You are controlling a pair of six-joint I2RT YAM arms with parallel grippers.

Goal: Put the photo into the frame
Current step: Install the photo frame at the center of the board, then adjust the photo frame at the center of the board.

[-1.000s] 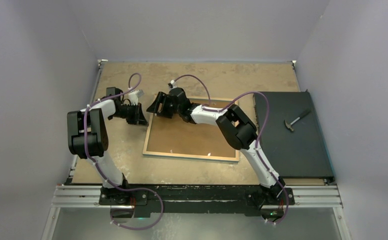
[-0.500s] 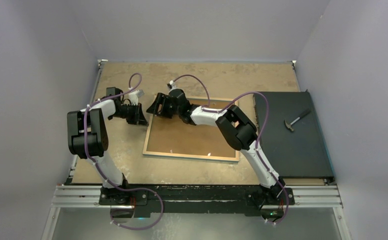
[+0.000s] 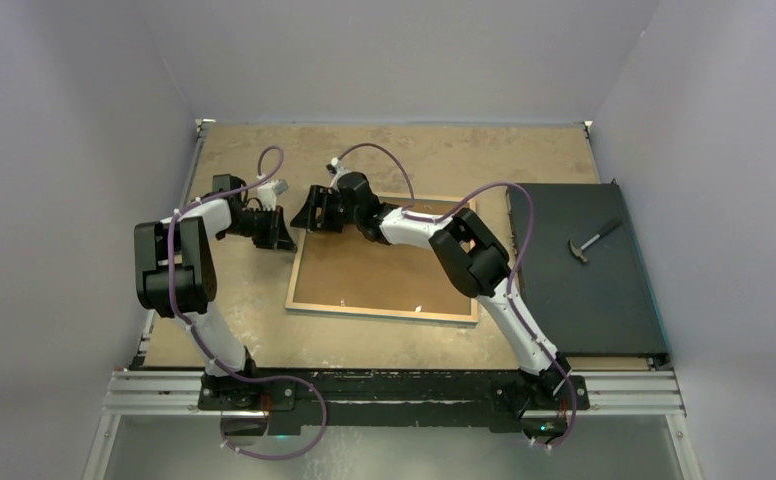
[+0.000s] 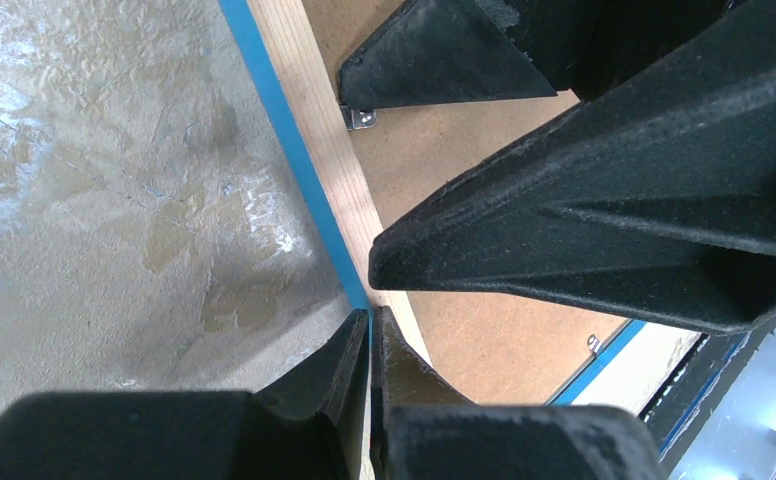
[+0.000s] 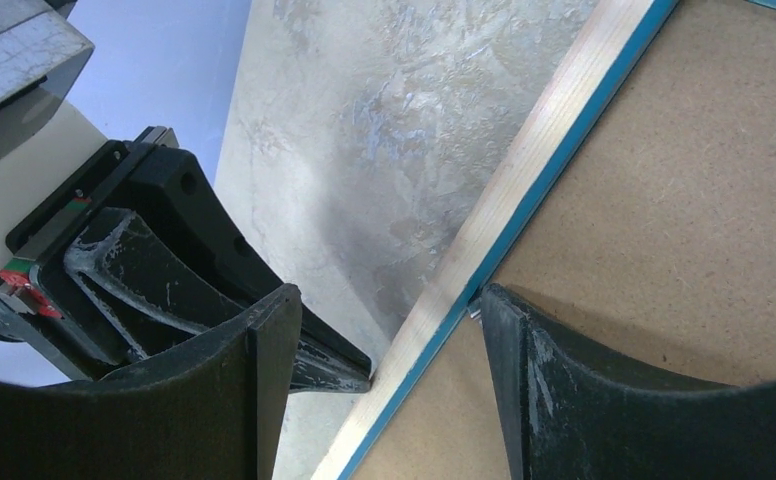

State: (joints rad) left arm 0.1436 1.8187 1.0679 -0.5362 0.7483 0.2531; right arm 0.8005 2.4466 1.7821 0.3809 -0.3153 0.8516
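Near the middle of the mottled tan surface the large rectangular picture frame lies face down and flat. Its light wood-coloured back rim and thin bright-blue border enclose a plain brown backing board. At the frame's left side, about midway along, the left gripper is closed with nothing between its black fingers, and its tips rest against the blue outer edge. The right gripper hangs over the same stretch of rim with its jaws spread wide and holds nothing. One finger is above the bare surface outside the frame and the other above the backing board; I cannot tell whether either touches. Off to the right, a small hammer lies on a black rectangular mat.
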